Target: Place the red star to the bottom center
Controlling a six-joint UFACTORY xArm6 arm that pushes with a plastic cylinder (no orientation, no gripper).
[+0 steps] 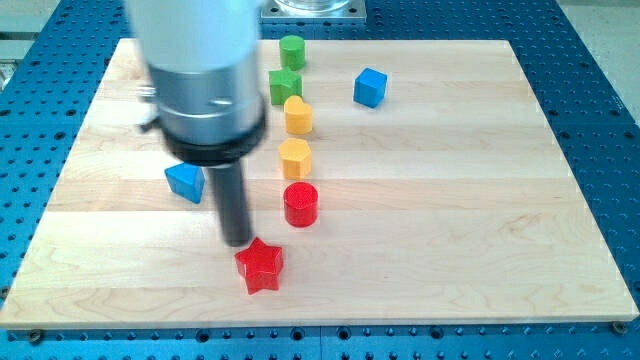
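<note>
The red star (260, 266) lies near the view's bottom, a little left of centre on the wooden board (480, 200). My tip (238, 241) is just above and to the left of the star, close to its upper left point or touching it. The red cylinder (300, 204) stands up and to the right of the star.
A blue triangular block (185, 181) lies left of the rod. A column runs up the middle: yellow hexagon (295, 158), yellow heart (298, 115), green star (285, 86), green cylinder (292, 51). A blue cube (370, 87) sits at the upper right.
</note>
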